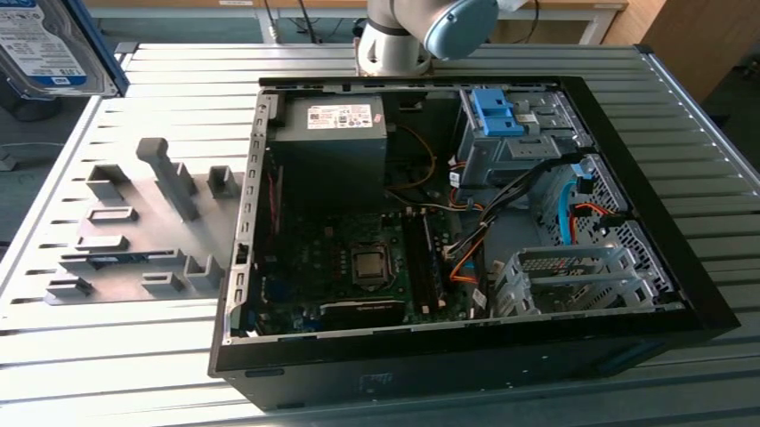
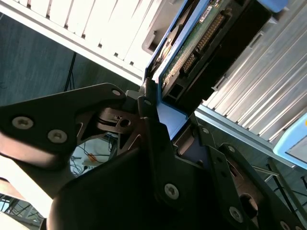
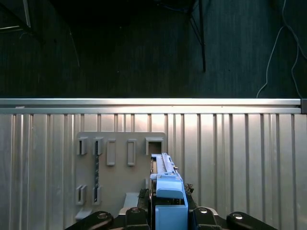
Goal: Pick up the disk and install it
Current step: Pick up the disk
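The disk (image 1: pixel 48 44), a silver drive with a blue-and-white label in a blue carrier frame, hangs in the air at the far upper corner of the exterior view's left, off the table's edge. In the second wrist view my gripper (image 2: pixel 170 122) is shut on the blue carrier, and the disk's green circuit-board side (image 2: pixel 192 48) shows beyond the black fingers (image 2: pixel 148 110). In the first wrist view the disk (image 3: pixel 165 172) stands on edge between the jaws of my gripper (image 3: pixel 168 203), above a grey holder plate (image 3: pixel 120 158).
An open computer case (image 1: pixel 700 294) lies on the ribbed metal table (image 1: pixel 119 374). It holds a dark power supply (image 1: pixel 333 133), a motherboard and a drive cage with a blue latch (image 1: pixel 497 111). The grey holder plate (image 1: pixel 131 231) lies beside it. The arm's base (image 1: pixel 410 36) stands behind.
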{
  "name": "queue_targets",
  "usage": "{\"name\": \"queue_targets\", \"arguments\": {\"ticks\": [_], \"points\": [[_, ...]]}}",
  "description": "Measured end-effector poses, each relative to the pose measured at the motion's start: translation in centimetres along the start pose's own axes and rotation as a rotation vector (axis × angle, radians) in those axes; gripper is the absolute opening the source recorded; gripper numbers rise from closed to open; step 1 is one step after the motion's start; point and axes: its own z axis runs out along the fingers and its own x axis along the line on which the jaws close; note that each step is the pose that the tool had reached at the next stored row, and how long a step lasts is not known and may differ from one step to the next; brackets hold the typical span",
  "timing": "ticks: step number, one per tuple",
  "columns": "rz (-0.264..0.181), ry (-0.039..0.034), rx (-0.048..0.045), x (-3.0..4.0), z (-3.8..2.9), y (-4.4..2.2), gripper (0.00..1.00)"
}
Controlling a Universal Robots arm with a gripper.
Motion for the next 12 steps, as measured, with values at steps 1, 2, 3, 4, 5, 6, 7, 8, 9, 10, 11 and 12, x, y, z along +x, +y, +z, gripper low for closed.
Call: {"name": "queue_targets", "arguments": {"ticks": [1, 2, 3, 4, 5, 6, 7, 8, 9, 10, 11, 12], "points": [[0.000, 0.0000, 0.0000, 0.00, -0.06, 0.00, 0.36], [0.000, 0.0000, -0.0001, -0.01, -0.12, 0.00, 0.36], [0.000, 0.0000, 0.0000, -0.01, -0.19, 0.00, 0.36], [0.000, 0.0000, 0.0000, -0.01, -0.25, 0.01, 0.36], [0.000, 0.0000, 0.0000, -0.02, -0.32, 0.01, 0.36], [0.000, 0.0000, 0.0000, -0.02, -0.39, 0.01, 0.36], [0.000, 0.0000, 0.0000, -0.02, -0.46, 0.01, 0.36], [0.000, 0.0000, -0.0001, -0.03, -0.53, 0.01, 0.36], [0.000, 0.0000, -0.0001, -0.03, -0.59, 0.01, 0.36], [0.000, 0.0000, 0.0000, -0.03, -0.65, 0.02, 0.36], [0.000, 0.0000, 0.0000, -0.04, -0.73, 0.02, 0.36], [0.000, 0.0000, 0.0000, -0.04, -0.79, 0.02, 0.36]]}}
